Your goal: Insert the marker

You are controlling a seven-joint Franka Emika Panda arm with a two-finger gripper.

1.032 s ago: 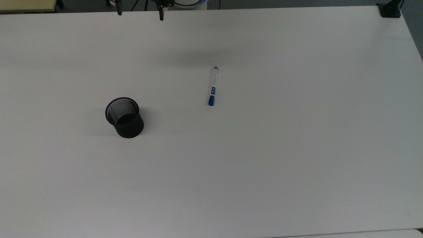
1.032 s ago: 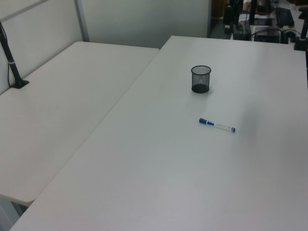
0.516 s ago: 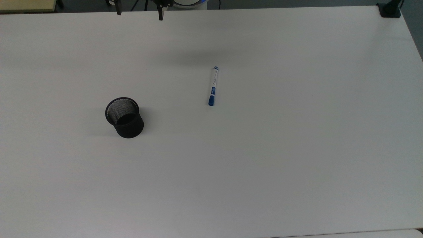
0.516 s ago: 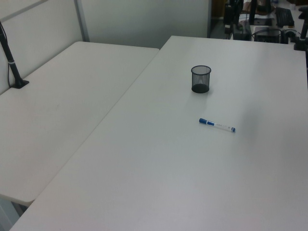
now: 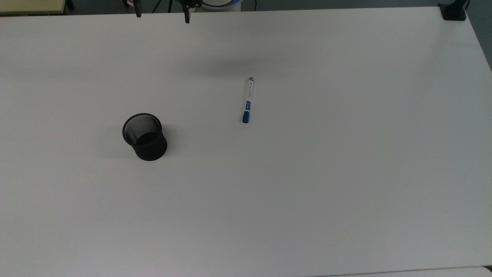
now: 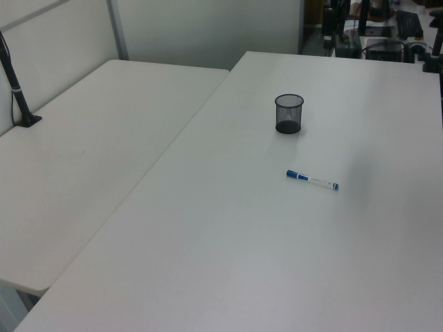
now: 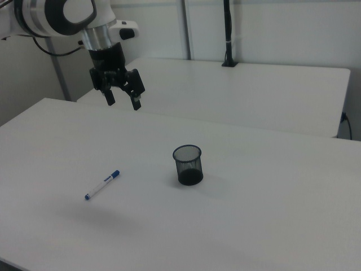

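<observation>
A lab or office — plain white tables (image 6: 104, 159), partition walls (image 7: 271, 28), a robot arm (image 7: 56, 14) mounted alongside.

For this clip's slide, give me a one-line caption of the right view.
Open gripper hovers above the table; marker lies flat beside the upright mesh cup.

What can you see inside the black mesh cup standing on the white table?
The black mesh cup holds nothing visible: only its mesh wall and dark floor show. Its near wall hides part of the floor. The blue-capped white marker lies outside it, apart, on the white table.
</observation>
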